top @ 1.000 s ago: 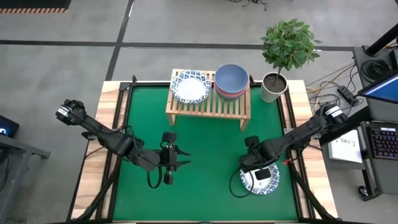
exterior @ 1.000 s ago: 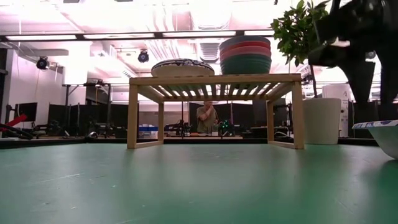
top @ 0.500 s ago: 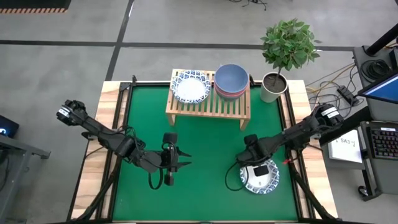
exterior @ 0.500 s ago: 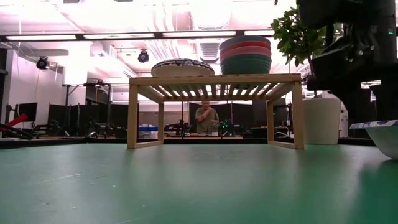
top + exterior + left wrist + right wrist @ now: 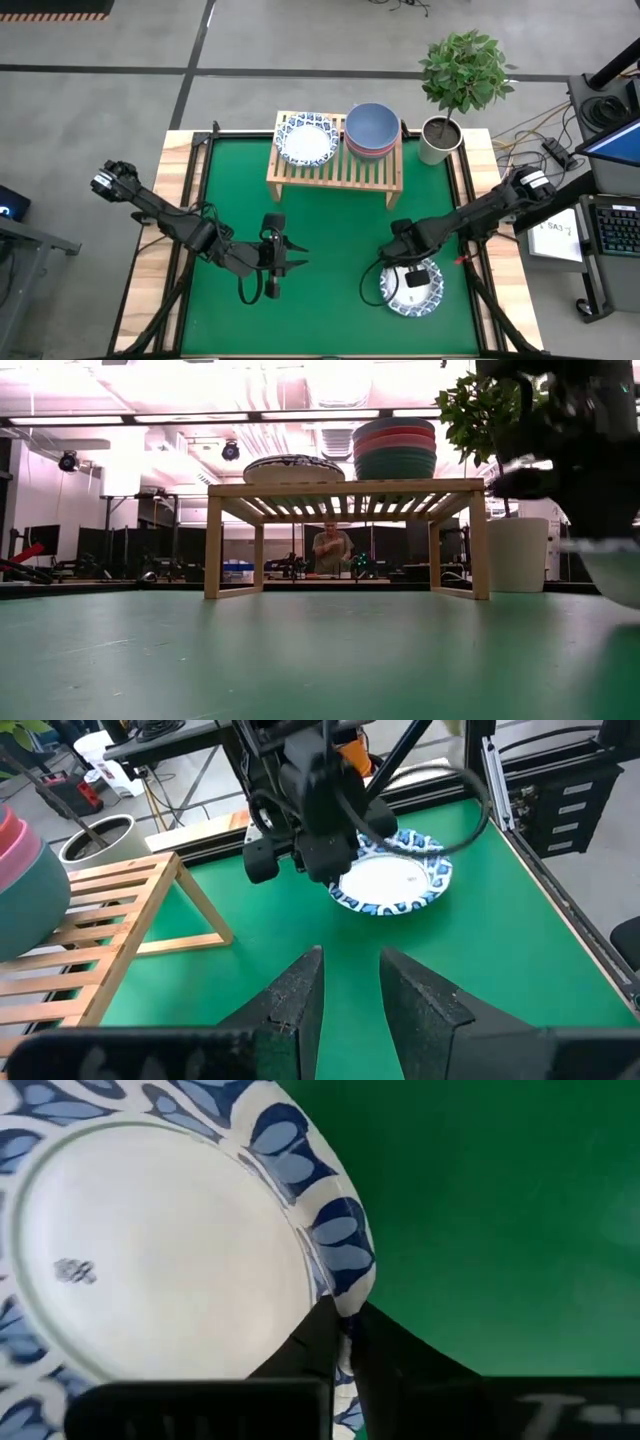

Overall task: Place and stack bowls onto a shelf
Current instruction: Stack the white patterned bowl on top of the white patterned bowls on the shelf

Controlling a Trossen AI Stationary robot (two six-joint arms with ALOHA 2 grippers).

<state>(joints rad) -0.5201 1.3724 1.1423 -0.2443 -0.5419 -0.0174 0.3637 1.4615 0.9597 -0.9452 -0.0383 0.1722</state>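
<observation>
A shallow white bowl with a blue patterned rim sits on the green mat at the near right. My right gripper is shut on its left rim. Around mid-table on the left, my left gripper hovers open and holds nothing; the left wrist view shows a gap between its fingers. The light-wood shelf stands at the far edge. On its left part rests a patterned white bowl. On its right part is a stack of deeper bowls with the blue-grey one on top. My right gripper pinches the bowl's patterned rim between its two fingers, one finger inside the bowl and the other outside. The fingers come from above, pointing almost straight down. The bowl stays open side up; whether it is clear of the mat, I cannot tell.
A white pot with a small leafy plant stands just right of the shelf. Wooden boards and black rails border the mat. Bare green mat lies between the two grippers and in front of the shelf. A person stands in the room far behind the shelf.
My right gripper has gone down and a little toward the table's left and has shut on the patterned bowl's rim. The bowl has shifted slightly toward the table's left with it.
</observation>
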